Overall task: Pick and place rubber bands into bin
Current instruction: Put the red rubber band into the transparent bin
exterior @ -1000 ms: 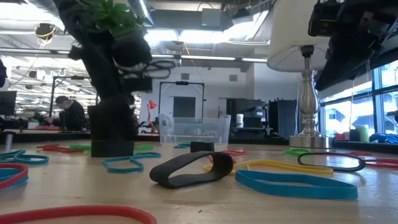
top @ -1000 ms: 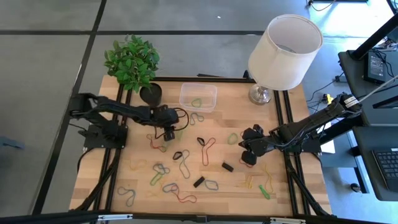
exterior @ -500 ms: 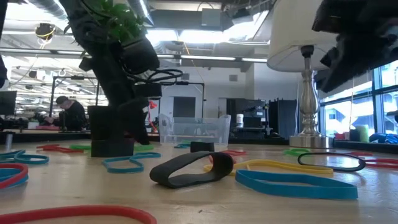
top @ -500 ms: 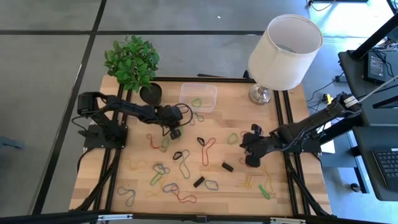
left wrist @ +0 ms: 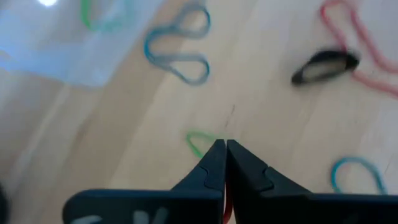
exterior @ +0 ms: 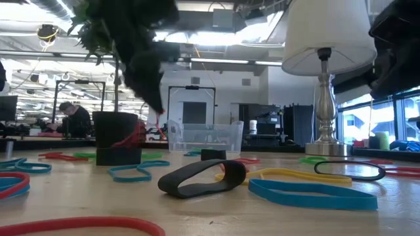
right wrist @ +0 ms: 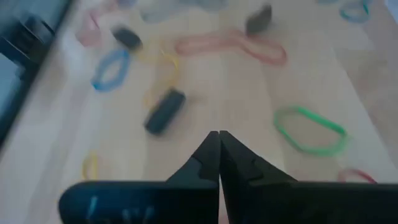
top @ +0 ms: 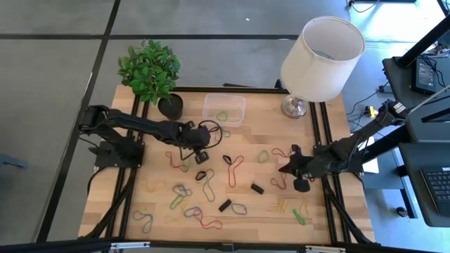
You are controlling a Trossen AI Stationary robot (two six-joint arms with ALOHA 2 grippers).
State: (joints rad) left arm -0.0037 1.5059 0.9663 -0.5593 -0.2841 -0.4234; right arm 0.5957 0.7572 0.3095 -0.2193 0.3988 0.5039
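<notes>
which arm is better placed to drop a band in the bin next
Likely the left. The left gripper is shut with a red rubber band seemingly hanging from it, and it sits close to the bin. The right gripper is shut farther off, with no band visibly held.

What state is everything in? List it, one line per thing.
left hand: shut on a red rubber band
right hand: shut, nothing seen in it
bin: upright, holding a green band
other rubber bands: lying loose
lamp: upright
</notes>
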